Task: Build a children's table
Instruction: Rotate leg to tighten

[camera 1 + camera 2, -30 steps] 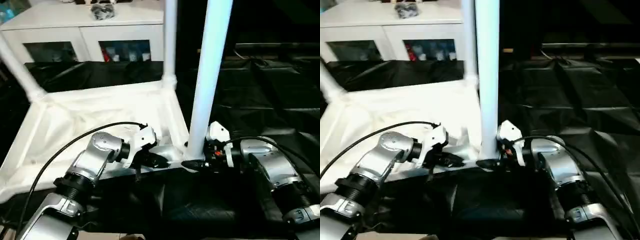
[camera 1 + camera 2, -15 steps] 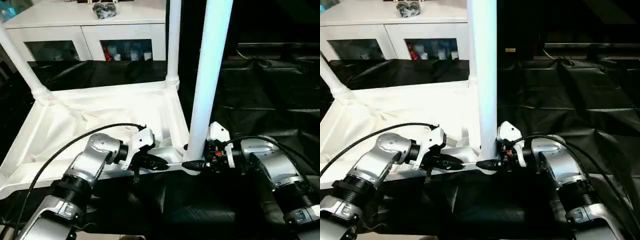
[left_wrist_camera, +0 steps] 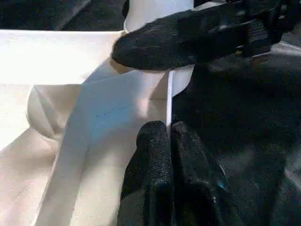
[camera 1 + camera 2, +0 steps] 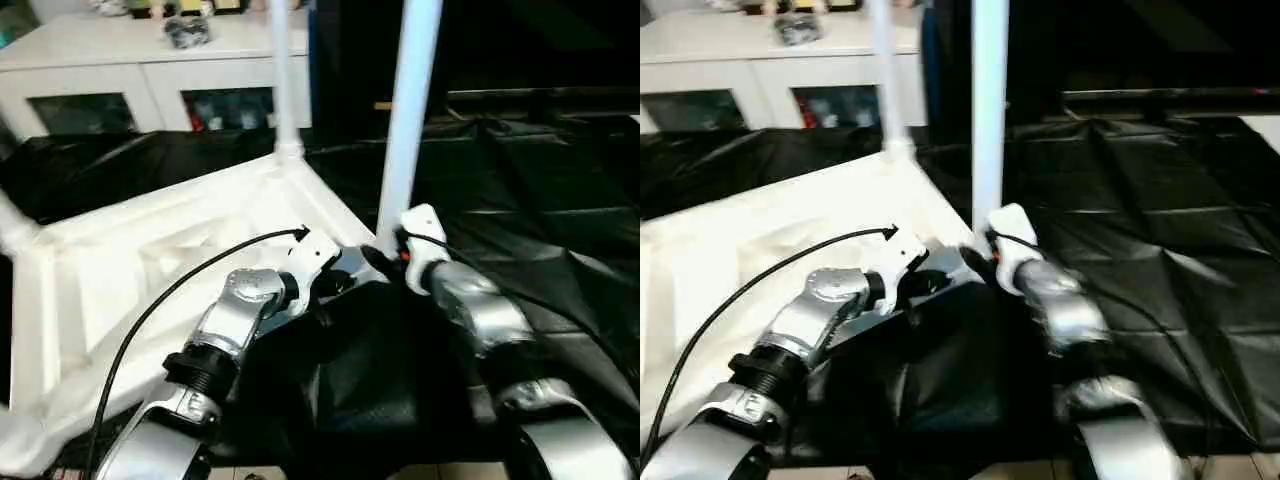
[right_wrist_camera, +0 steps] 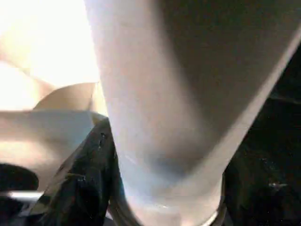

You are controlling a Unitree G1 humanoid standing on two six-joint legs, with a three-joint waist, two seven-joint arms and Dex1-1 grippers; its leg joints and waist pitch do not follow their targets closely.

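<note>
Your white plastic rectangular tabletop (image 4: 150,270) lies upside down on the black sheet (image 4: 540,190), ribbed underside up, and the corner nearest you is the one that matters. The long white tapered tube leg (image 4: 408,110) stands upright in that corner socket, its long axis running straight up from the tabletop. Another leg (image 4: 280,80) stands at the far corner beyond it.

Your right gripper (image 4: 385,262) is the nearer one: it sits at the foot of the near leg, reaching in from the right, and in the right wrist view its black fingers (image 5: 84,183) lie against the leg's base, on either side of it. I judge that as a grip on the leg. Your left gripper (image 3: 169,141) has its fingers pressed together; they lie on the tabletop's rim just beside the same socket, coming in from the left.

So the leg rises directly above your right gripper, and any seating push should run down along that vertical axis while the left steadies the rim
</note>
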